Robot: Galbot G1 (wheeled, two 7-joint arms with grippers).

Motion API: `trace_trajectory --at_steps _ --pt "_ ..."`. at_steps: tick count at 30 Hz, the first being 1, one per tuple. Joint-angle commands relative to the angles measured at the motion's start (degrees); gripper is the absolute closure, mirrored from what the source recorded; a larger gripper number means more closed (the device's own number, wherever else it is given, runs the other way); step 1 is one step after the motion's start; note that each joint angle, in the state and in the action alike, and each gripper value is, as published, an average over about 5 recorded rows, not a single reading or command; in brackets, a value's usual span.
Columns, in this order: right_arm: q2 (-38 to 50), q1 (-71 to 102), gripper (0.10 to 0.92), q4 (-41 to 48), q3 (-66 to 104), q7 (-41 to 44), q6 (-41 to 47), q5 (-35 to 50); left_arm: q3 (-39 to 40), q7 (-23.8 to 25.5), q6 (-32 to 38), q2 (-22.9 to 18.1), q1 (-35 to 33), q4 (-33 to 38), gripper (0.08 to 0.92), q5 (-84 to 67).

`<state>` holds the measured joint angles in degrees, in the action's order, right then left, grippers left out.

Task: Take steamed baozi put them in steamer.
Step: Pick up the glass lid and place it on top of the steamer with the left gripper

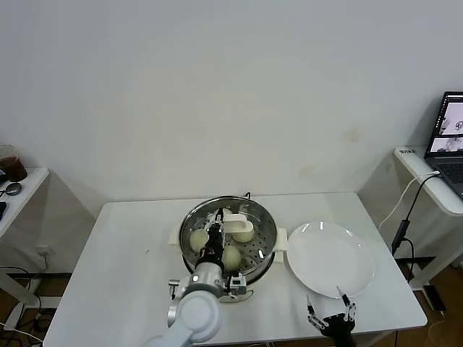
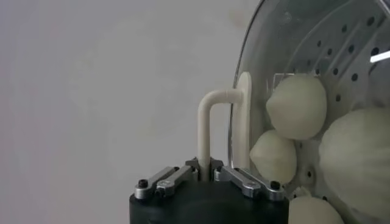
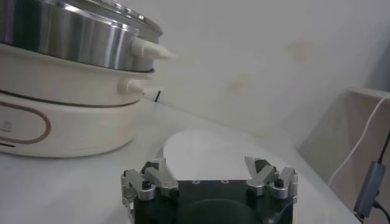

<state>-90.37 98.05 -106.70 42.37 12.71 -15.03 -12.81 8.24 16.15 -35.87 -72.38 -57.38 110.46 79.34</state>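
Observation:
The steamer (image 1: 265, 233) stands mid-table, a shiny steel pot on a cream base (image 3: 61, 122). Several pale steamed baozi (image 1: 198, 239) lie on its perforated tray and show through the glass in the left wrist view (image 2: 297, 106). My left gripper (image 1: 215, 225) (image 2: 205, 170) is shut on the cream lid handle (image 2: 207, 119) and holds the round glass lid (image 2: 256, 55) over the pot. Whether the lid rests on the rim I cannot tell. My right gripper (image 1: 330, 312) (image 3: 207, 173) waits open and empty at the table's front edge, beside the white plate (image 1: 330, 258).
The white plate (image 3: 201, 149) lies right of the steamer with nothing on it. A side table with a laptop (image 1: 450, 137) and a hanging cable (image 1: 402, 224) stands at the far right. Another small table with a cup (image 1: 11, 165) is at the far left.

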Motion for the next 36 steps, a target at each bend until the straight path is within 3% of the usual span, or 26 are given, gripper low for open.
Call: trace_trajectory --at_steps 1,18,22,28,32,36 --pt "0.0 0.1 0.203 -0.1 -0.1 0.0 -0.1 -0.1 -0.7 -1.4 1.2 -0.6 -0.2 -1.0 0.832 2.8" --pt "0.0 0.4 0.203 -0.4 -0.4 0.1 -0.2 -0.4 -2.5 -3.3 2.1 -0.1 -2.3 0.8 0.826 0.3" --pt "0.0 0.6 0.203 -0.6 -0.4 0.2 -0.1 -0.5 -3.7 -4.5 2.6 1.7 -4.9 5.2 0.741 -5.5" --pt "0.0 0.8 0.203 -0.9 -0.6 0.2 0.0 -0.7 -8.9 -12.2 7.1 4.7 -13.5 15.3 0.568 -28.0" --pt "0.1 1.2 0.203 -1.3 -0.8 0.3 0.0 -0.5 -16.5 -17.7 16.3 7.1 -24.5 20.6 0.455 -48.5" --pt "0.4 1.8 0.203 -2.0 -0.9 0.1 -0.2 1.2 -29.7 -21.7 37.1 6.9 -36.1 19.8 0.342 -69.1"
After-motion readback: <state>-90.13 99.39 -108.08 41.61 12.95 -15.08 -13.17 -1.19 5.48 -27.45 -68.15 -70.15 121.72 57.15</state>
